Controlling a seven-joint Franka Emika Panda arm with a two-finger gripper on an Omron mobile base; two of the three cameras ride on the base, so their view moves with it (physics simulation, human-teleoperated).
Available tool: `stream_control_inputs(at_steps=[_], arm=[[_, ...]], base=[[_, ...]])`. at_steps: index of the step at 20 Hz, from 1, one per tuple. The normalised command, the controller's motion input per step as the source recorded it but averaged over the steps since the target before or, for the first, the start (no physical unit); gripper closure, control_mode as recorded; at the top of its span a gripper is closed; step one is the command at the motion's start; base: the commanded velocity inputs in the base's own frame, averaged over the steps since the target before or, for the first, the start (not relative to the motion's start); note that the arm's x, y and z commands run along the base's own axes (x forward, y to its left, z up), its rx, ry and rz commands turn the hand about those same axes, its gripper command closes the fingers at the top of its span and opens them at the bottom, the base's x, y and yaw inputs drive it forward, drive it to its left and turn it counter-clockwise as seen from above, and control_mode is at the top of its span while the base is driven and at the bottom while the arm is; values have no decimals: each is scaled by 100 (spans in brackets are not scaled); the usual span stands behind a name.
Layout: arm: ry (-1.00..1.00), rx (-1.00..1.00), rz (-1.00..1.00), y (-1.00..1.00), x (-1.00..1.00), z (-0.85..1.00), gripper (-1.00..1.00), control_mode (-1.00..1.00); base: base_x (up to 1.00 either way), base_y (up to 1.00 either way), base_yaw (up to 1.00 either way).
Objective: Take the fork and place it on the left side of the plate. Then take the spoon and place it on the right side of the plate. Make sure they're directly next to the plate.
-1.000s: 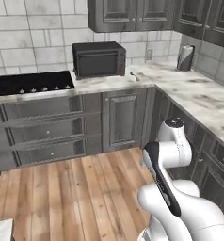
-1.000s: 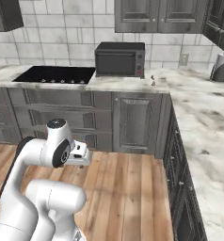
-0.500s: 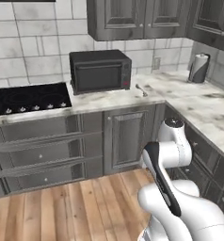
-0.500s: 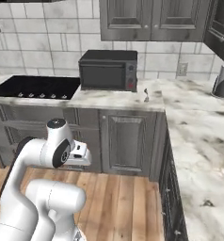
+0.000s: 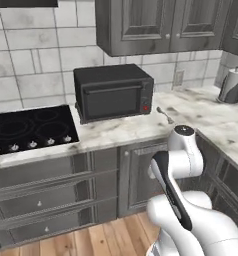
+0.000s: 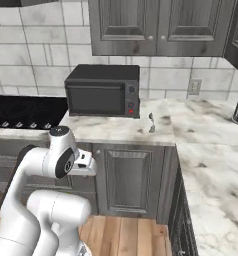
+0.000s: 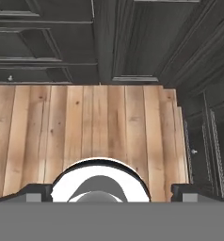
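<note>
A slim silver utensil point(image 6: 151, 122) lies on the marble bench point(image 6: 201, 125), just at 3 o'clock from the toaster oven point(image 6: 103, 91), its long axis running front to back; fork or spoon, I cannot tell. The pincer point(image 7: 111, 192) gapes wide, empty, over wood floor point(image 7: 100, 127).

toaster oven point(image 6: 103, 92) on marble table point(image 6: 201, 150) | small utensil point(image 6: 151, 122) (type unclear) just right of it | cooktop point(image 6: 21, 111) left
</note>
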Motion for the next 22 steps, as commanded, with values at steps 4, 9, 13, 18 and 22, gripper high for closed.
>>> stream_control_inputs(at_steps=[4,9,13,18,22], arm=[[0,0,0,0,0,0,-100,100],[0,0,0,0,0,0,-100,100],[0,0,0,0,0,0,-100,100],[0,0,0,0,0,0,-100,100],[2,6,0,-82,49,-48,-100,-100]], base=[[100,-24,-7],[100,-32,-6],[100,-48,-4],[85,-60,-1],[0,0,0]])
